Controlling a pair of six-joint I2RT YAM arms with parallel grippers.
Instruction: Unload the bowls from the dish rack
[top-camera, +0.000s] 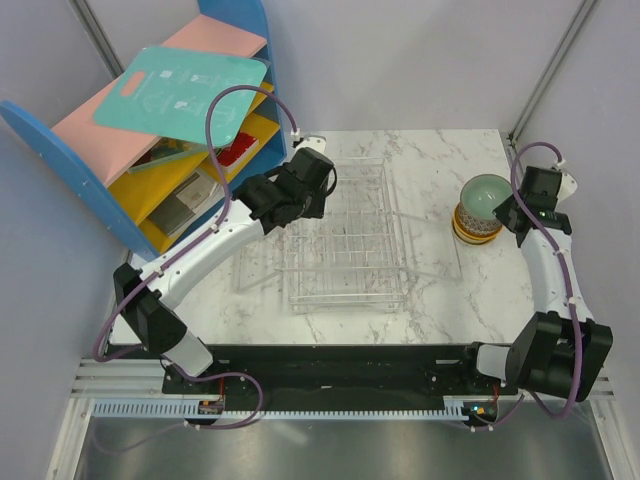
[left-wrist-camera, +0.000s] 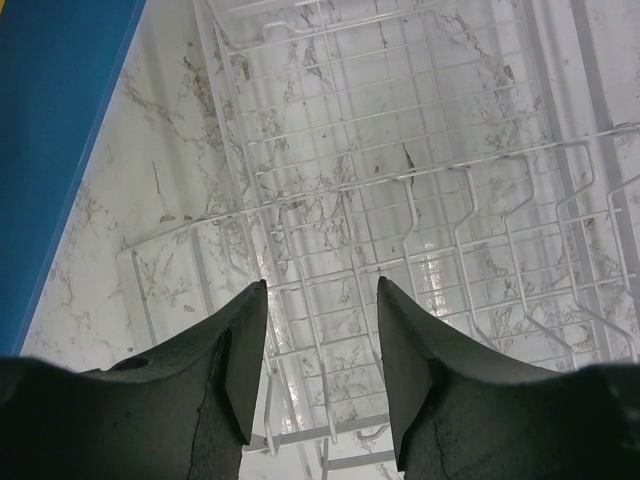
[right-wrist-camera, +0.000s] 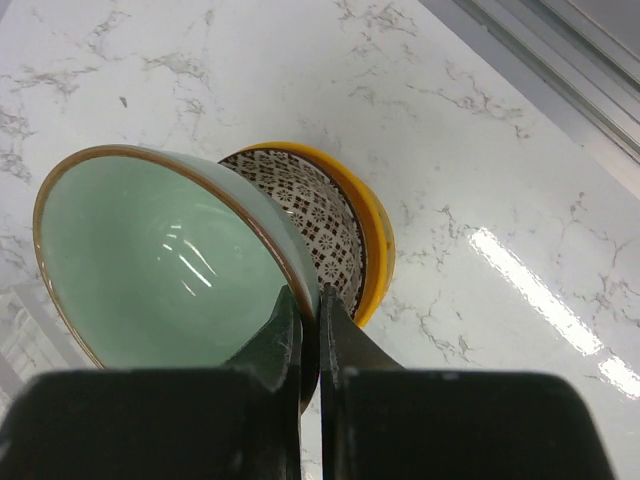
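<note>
The right gripper (right-wrist-camera: 310, 297) pinches the rim of the tilted mint green bowl (right-wrist-camera: 150, 270) at the bowl stack (right-wrist-camera: 345, 225) on the right, so it should lower it flat and slowly, while the left gripper (left-wrist-camera: 320, 285) hangs open over the dish rack (left-wrist-camera: 400, 130).

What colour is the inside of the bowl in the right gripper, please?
The bowl is pale mint green inside, brown-rimmed; the right wrist view shows it best.
</note>
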